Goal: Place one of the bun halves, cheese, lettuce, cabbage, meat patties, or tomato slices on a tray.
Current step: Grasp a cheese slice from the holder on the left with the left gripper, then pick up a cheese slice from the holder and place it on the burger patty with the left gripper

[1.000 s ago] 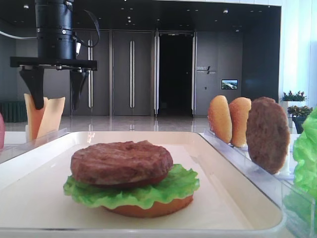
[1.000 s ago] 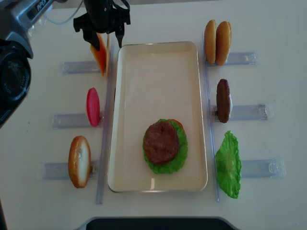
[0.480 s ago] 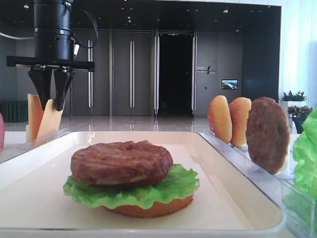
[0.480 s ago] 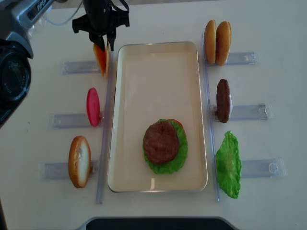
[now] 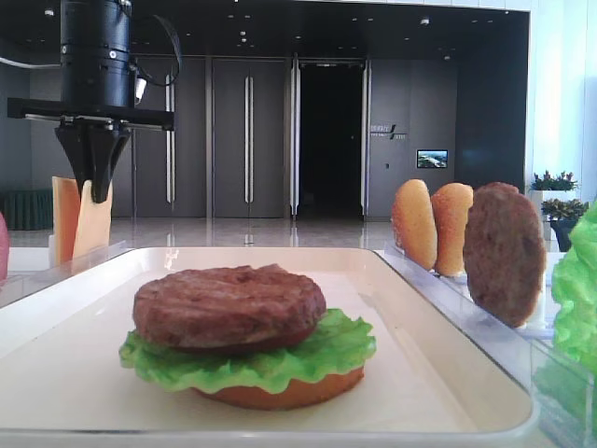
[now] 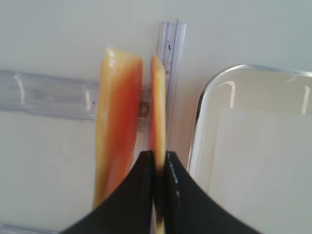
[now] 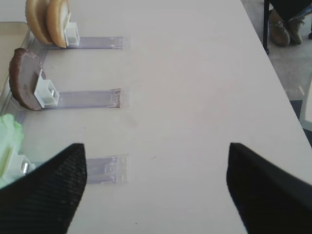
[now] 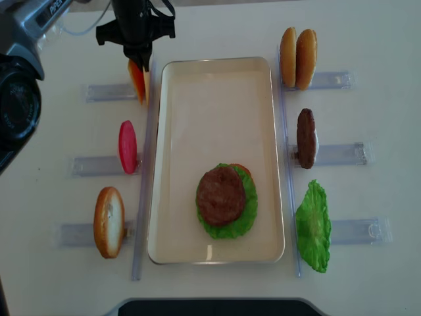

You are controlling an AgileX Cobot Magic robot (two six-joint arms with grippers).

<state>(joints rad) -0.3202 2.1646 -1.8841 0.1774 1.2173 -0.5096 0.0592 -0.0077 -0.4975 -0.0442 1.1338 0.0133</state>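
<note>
The left tool (image 6: pixel 157 168) is clamped on the upright cheese slice (image 6: pixel 157 97) standing in a clear holder (image 8: pixel 108 91) just left of the cream tray (image 8: pixel 217 105)'s far corner. The right tool (image 7: pixel 156 187) hangs with its fingers wide apart over bare white tabletop (image 7: pixel 195 87). On the tray a meat patty (image 8: pixel 221 195) lies on lettuce (image 8: pixel 248 209). Behind, dark doors (image 5: pixel 247 140) line a lobby.

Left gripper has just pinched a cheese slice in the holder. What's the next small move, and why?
Probably a short straight lift. The left gripper is shut on the thin cheese slice nearest the tray, which stands upright in its clear holder beside a second slice. Raising it first should clear the holder before swinging over the patty.
</note>
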